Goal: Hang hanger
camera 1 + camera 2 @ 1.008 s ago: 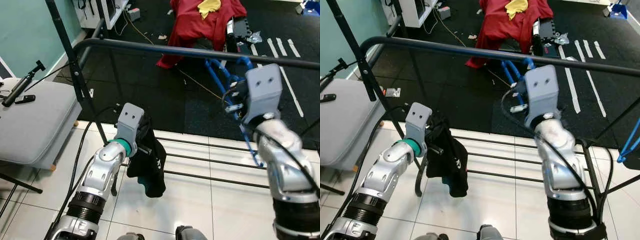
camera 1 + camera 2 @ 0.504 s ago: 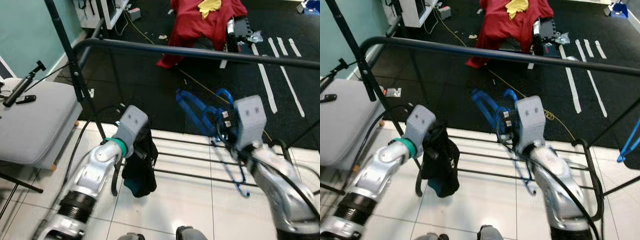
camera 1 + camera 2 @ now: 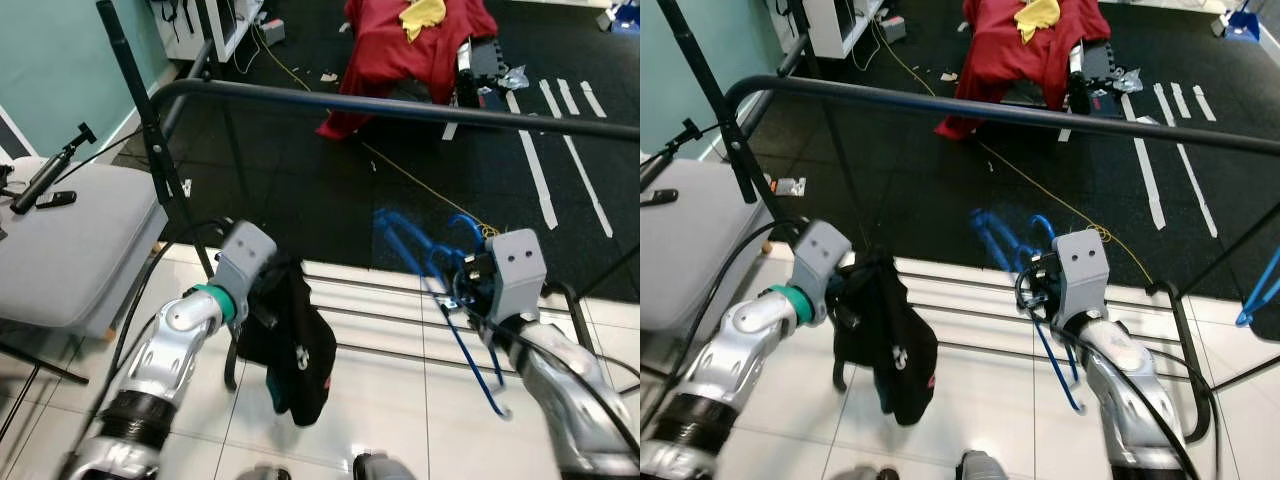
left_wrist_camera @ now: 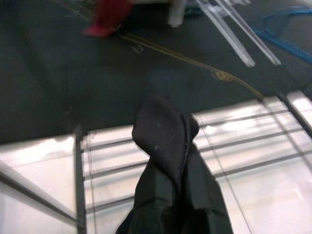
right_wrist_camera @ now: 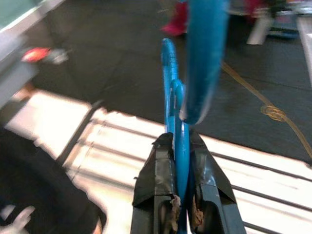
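A blue plastic hanger (image 3: 468,355) hangs low over the white tiles, well below the black rail (image 3: 420,108) of the clothes rack. My right gripper (image 3: 455,290) is shut on it; in the right wrist view the two black fingers (image 5: 152,168) clamp the blue hanger (image 5: 171,73) near its hook. My left gripper (image 3: 266,300) sits further left at about the same height, shut on a black garment (image 3: 298,355) that droops from it. In the left wrist view the two fingers pinch a bit of the black garment (image 4: 165,141).
The rack's upright pole (image 3: 150,150) rises at the left and its lower bars (image 3: 390,318) cross the tiles between my arms. A grey padded seat (image 3: 60,240) stands far left. A red cloth heap (image 3: 400,50) lies on the dark floor beyond.
My right arm has dropped from just under the rail to low over the tiles, carrying the blue hanger. The left arm has sunk a little with the black garment.
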